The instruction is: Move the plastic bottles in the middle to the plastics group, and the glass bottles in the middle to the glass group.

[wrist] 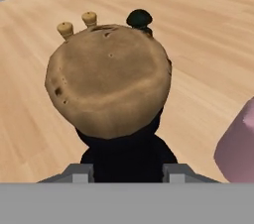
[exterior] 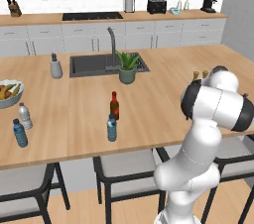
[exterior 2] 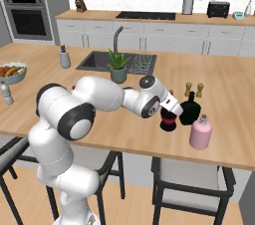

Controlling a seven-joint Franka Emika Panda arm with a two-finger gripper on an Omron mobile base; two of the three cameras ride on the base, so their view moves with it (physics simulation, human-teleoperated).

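Observation:
My gripper [exterior 2: 168, 113] is shut on the tall black bottle [exterior 2: 168, 121] with the red label, low over the counter's right part. The hand view looks down on this bottle's brown cork top [wrist: 109, 79], with a finger [wrist: 77, 172] on each side of its dark body. Just right of it stand the squat black bottle [exterior 2: 190, 110] and the pink bottle [exterior 2: 200, 132] of the glass group. In the middle of the counter stand the slim brown bottle [exterior: 114, 105] and a small blue water bottle [exterior: 111, 128]. The plastics group, a pale bottle [exterior: 25, 115] and a blue one [exterior: 20, 133], is at the far left.
Two wooden shakers [exterior 2: 193, 89] stand just behind the glass group. A potted plant [exterior: 127, 67], the sink [exterior: 92, 64] and a grey soap dispenser [exterior: 56, 66] lie across the counter's back. A fruit bowl [exterior: 7, 94] is at the left edge. Stools stand under the near edge.

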